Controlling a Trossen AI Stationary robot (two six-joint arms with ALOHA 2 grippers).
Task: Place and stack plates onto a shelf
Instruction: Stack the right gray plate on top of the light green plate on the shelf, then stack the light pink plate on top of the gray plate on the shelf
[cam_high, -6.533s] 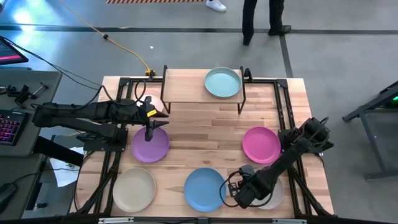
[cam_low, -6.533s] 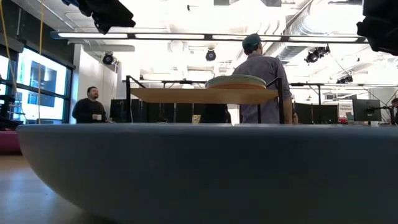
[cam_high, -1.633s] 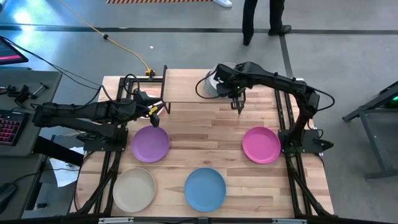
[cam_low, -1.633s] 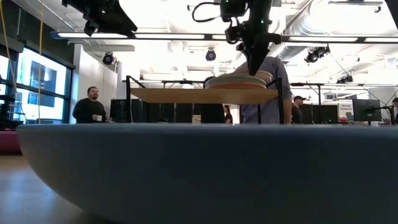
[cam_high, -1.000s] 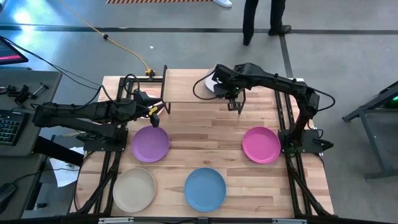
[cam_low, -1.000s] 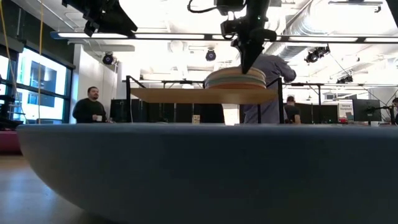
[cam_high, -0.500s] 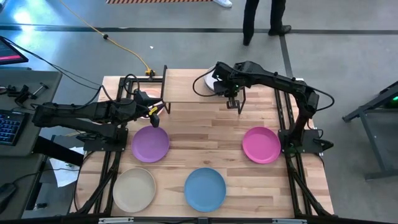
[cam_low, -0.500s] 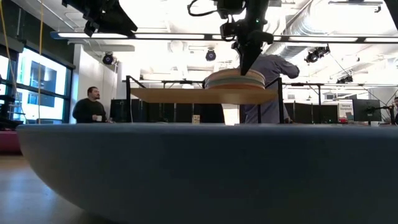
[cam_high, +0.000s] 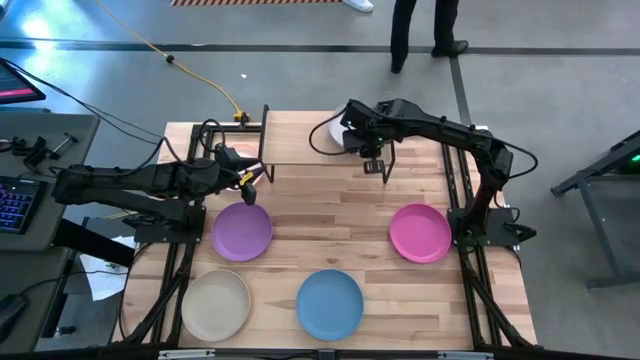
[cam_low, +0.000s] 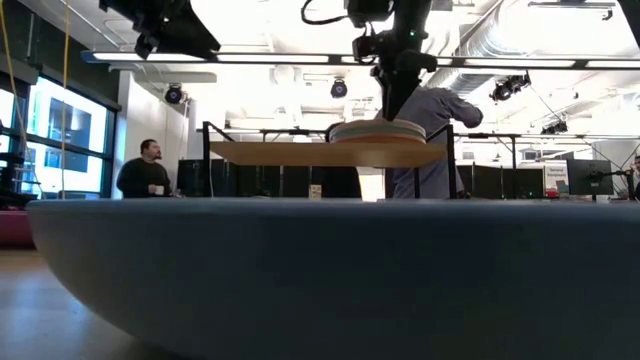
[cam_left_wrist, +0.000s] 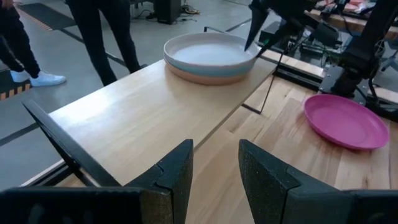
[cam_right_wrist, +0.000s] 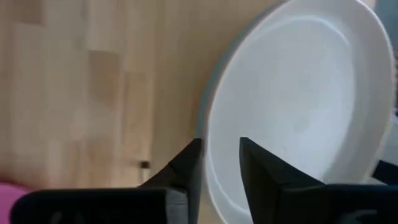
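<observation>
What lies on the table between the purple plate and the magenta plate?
Nothing: in the high view, only bare wooden tabletop runs between the purple plate and the magenta plate. The blue plate sits nearer the front edge, off that line.

Three stacked plates (cam_left_wrist: 210, 57) sit on the shelf (cam_left_wrist: 155, 106).

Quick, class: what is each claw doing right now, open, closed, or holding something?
Left claw: open, holding nothing, near the small light wood shelf.
Right claw: open, empty, at the rim of the pale round matte plate.
</observation>
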